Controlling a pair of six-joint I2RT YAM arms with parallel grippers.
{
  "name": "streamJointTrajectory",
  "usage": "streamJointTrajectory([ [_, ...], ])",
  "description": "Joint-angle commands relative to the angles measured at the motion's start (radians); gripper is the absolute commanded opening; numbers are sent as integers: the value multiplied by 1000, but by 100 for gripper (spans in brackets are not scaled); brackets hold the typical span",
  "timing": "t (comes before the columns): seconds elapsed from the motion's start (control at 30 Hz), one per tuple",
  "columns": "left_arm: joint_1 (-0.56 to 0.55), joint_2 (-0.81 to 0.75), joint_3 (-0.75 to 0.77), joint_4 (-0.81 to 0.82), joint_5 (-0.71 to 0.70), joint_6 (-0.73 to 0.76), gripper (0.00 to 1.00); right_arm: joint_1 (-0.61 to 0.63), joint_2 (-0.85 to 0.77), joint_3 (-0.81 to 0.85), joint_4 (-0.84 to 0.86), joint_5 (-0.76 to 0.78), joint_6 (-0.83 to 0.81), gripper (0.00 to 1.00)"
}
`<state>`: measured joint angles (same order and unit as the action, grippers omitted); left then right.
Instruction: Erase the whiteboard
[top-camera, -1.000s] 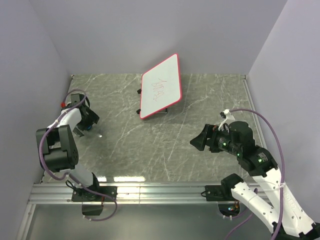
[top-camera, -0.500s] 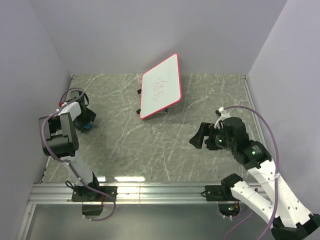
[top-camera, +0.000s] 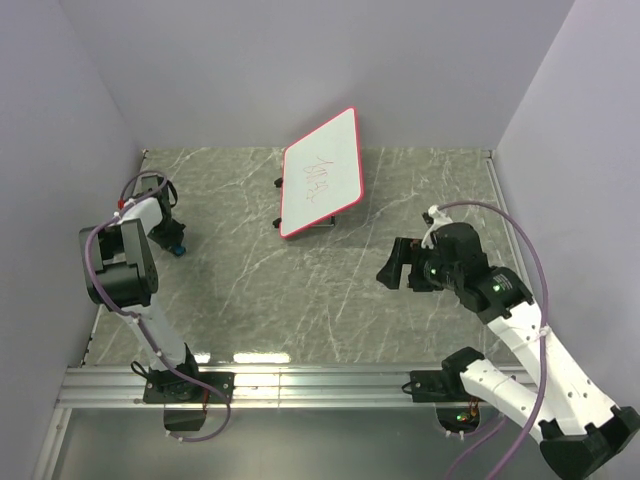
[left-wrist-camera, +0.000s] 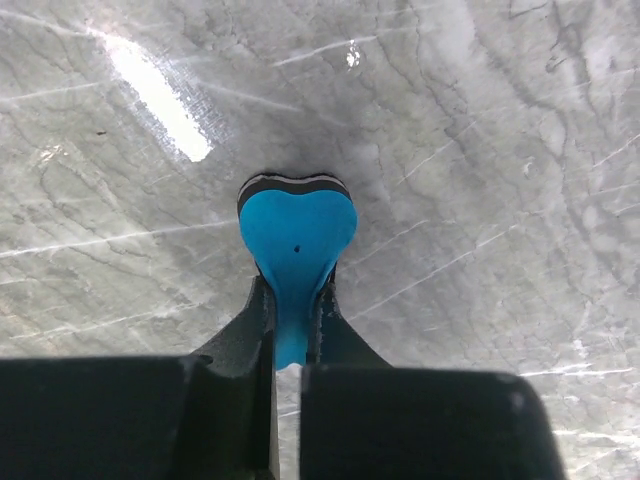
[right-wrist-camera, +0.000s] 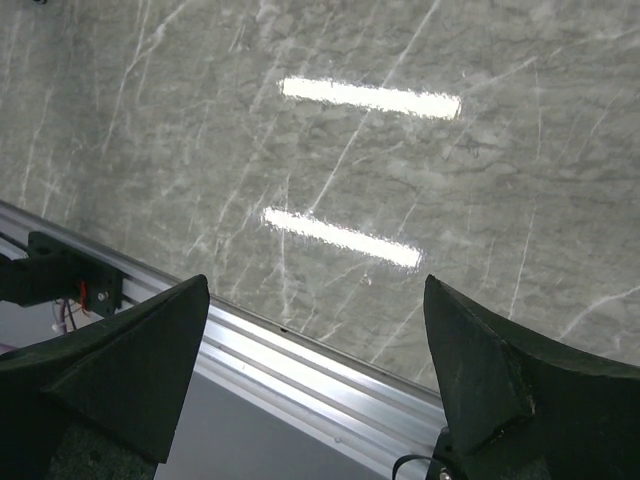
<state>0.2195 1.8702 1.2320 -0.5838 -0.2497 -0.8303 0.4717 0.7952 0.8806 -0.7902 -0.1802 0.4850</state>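
The whiteboard (top-camera: 321, 172), white with a pink-red rim and faint red scribbles, stands tilted at the back middle of the marble table. My left gripper (top-camera: 175, 243) is at the far left, shut on the blue bone-shaped eraser (left-wrist-camera: 297, 237), which rests on the table; in the left wrist view the black fingers (left-wrist-camera: 255, 320) pinch the eraser's narrow waist. My right gripper (top-camera: 393, 270) hovers at the right, well apart from the board, open with nothing between its fingers (right-wrist-camera: 130, 355).
Grey walls close in the table on the left, back and right. An aluminium rail (top-camera: 300, 385) runs along the near edge, also seen in the right wrist view as the rail (right-wrist-camera: 300, 370). Purple cables loop off both arms.
My left gripper moved back-left onto the eraser and closed on it. The right arm sank slightly, its jaws still open.
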Motion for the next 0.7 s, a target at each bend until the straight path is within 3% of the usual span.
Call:
streamJointTrajectory([
  [0.0, 1, 49, 7, 15, 41, 2, 0, -2, 39, 92, 48, 10, -36, 94],
  [0.27, -126, 1, 145, 23, 72, 28, 1, -79, 330, 395, 128, -113, -57, 94],
  [0.67, -439, 205, 696, -10, 265, 59, 0, -142, 915, 961, 116, -196, -23, 91],
])
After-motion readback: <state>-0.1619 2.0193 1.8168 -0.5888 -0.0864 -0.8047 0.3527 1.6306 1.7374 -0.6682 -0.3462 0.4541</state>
